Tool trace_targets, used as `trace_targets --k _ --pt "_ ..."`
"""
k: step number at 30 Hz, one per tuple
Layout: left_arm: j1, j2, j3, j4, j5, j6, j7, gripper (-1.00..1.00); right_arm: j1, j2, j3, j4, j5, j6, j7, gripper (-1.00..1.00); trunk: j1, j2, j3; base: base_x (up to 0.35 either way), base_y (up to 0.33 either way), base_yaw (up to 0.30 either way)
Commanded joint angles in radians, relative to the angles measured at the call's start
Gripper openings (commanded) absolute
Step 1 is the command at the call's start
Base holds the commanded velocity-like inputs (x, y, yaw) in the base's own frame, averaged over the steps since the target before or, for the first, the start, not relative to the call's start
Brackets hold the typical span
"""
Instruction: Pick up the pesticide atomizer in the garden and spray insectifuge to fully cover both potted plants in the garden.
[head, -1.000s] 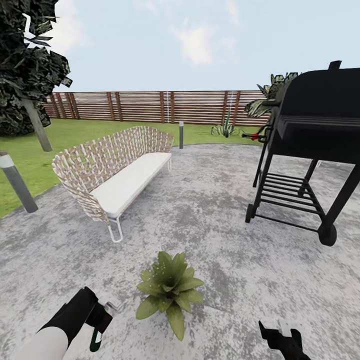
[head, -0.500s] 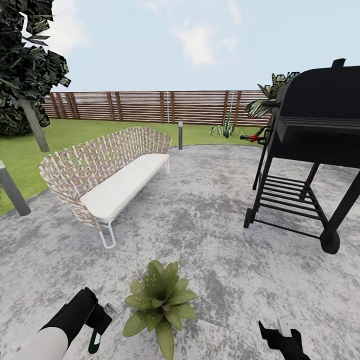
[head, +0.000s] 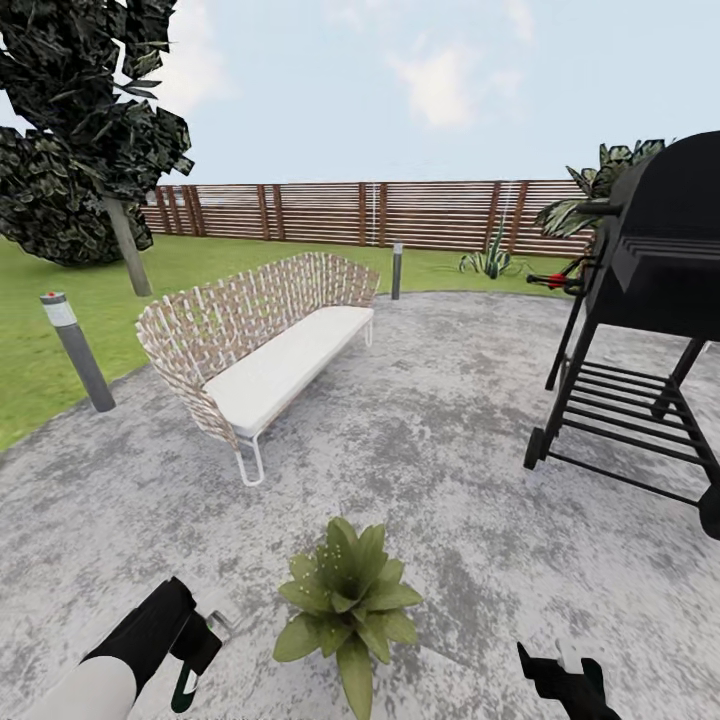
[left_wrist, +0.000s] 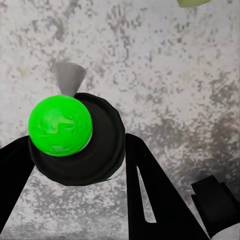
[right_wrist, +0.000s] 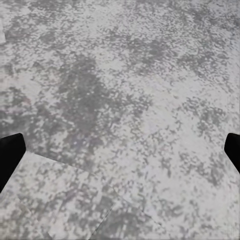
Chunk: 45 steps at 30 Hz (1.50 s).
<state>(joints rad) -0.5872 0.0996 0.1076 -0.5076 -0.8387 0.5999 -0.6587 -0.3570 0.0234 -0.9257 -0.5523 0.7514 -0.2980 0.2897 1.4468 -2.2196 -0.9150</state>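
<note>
**One potted plant at the robot's feet, atomizer in the left gripper**

One potted plant (head: 348, 606), a low rosette of broad pointed green leaves, sits on the mottled grey paving (head: 450, 440) low in the head view, between the two arms. Its pot is hidden under the leaves.

Left gripper (head: 195, 640): at the head view's lower left, black, on a white forearm. It is clamped on the pesticide atomizer (left_wrist: 75, 137). In the left wrist view the black fingers (left_wrist: 150, 195) flank a round black body topped by a bright green ball, with a grey cone nozzle pointing away over the paving. In the head view a slim dark green part and a small grey piece show just beside the gripper. A leaf tip (left_wrist: 192, 2) pokes in at the edge of the wrist view.

Right gripper (head: 560, 680): at the head view's lower right edge, black. In the right wrist view its two dark fingertips (right_wrist: 10, 152) stand wide apart at opposite edges with bare paving between them; nothing held.

Surroundings: wicker sofa (head: 255, 345) with a white cushion, beyond the plant and to its left. Black grill (head: 650, 300) at right, on a wheeled frame. Grey bollard light (head: 75, 350) at the lawn's edge; a second one (head: 397, 270) behind the sofa. Brown slat fence (head: 370, 212) across the back, dark tree (head: 85, 130) at left, spiky agave (head: 490, 260) near the fence.
</note>
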Motion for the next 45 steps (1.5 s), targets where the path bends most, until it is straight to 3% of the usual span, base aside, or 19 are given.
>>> trace_targets --k 1,10,20,23,25,26,30,32,33,35,39,45 --pt "0.0 -0.001 0.006 -0.002 -0.008 0.003 -0.009 -1.0 -0.001 0.001 -0.008 -0.001 0.006 -0.004 0.008 1.0 0.0 0.0 -0.001 0.086 -0.11 0.048" --pt "0.0 0.0 0.006 -0.002 -0.01 0.004 -0.007 -1.0 -0.001 0.001 -0.008 -0.001 0.006 -0.004 0.008 1.0 0.0 0.0 -0.001 0.036 -0.236 0.024" --pt "0.0 -0.007 0.006 -0.002 -0.009 0.006 0.034 -1.0 -0.001 0.001 -0.008 -0.001 0.006 -0.004 0.008 1.0 0.0 0.0 -0.001 -0.119 -0.117 0.26" --pt "0.0 -0.017 0.006 0.0 -0.006 0.005 0.037 -1.0 -0.001 0.001 -0.008 -0.001 0.006 -0.004 0.008 1.0 0.0 0.0 -0.001 -0.003 -0.003 0.121" --pt "-0.007 -0.061 0.004 -0.002 -0.009 0.01 0.036 -1.0 -0.001 0.001 -0.008 -0.001 0.006 -0.004 0.008 1.0 0.0 0.0 -0.001 0.0 0.0 0.011" --pt "-0.011 -0.066 0.003 -0.002 -0.009 0.012 0.036 -1.0 -0.001 0.001 -0.008 -0.001 0.006 -0.004 0.008 1.0 0.0 0.0 -0.001 0.0 0.0 0.004" --pt "-0.028 -0.083 0.002 -0.011 -0.006 0.099 0.028 -1.0 -0.001 0.001 -0.008 -0.001 0.006 -0.004 0.008 1.0 0.0 0.0 -0.001 0.0 0.0 0.0" --pt "-0.063 -0.085 -0.004 -0.009 -0.003 0.147 0.021 -1.0 -0.001 0.001 -0.008 -0.001 0.006 -0.004 0.008 1.0 0.0 0.0 -0.001 0.0 0.0 0.0" --pt "-0.093 -0.082 -0.006 -0.003 -0.002 0.16 -0.005 -1.0 -0.001 0.001 -0.008 -0.001 0.006 -0.004 0.008 1.0 0.0 0.0 -0.001 0.0 0.0 0.0" --pt "-0.104 -0.08 -0.02 -0.002 -0.01 0.196 -0.034 -1.0 -0.001 0.001 -0.008 -0.001 0.006 -0.004 0.008 1.0 0.0 0.0 -0.001 0.0 0.0 0.0" --pt "-0.095 -0.081 -0.072 -0.006 -0.035 0.25 -0.045 -1.0 -0.001 0.001 -0.01 -0.001 0.006 -0.004 0.008 1.0 0.0 0.0 -0.001 0.0 0.0 0.0" --pt "-0.03 -0.077 -0.077 0.018 -0.026 0.241 -0.054 -1.0 0.0 0.001 -0.01 -0.001 0.006 -0.004 0.006 1.0 0.0 0.0 -0.001 0.0 0.0 0.0"
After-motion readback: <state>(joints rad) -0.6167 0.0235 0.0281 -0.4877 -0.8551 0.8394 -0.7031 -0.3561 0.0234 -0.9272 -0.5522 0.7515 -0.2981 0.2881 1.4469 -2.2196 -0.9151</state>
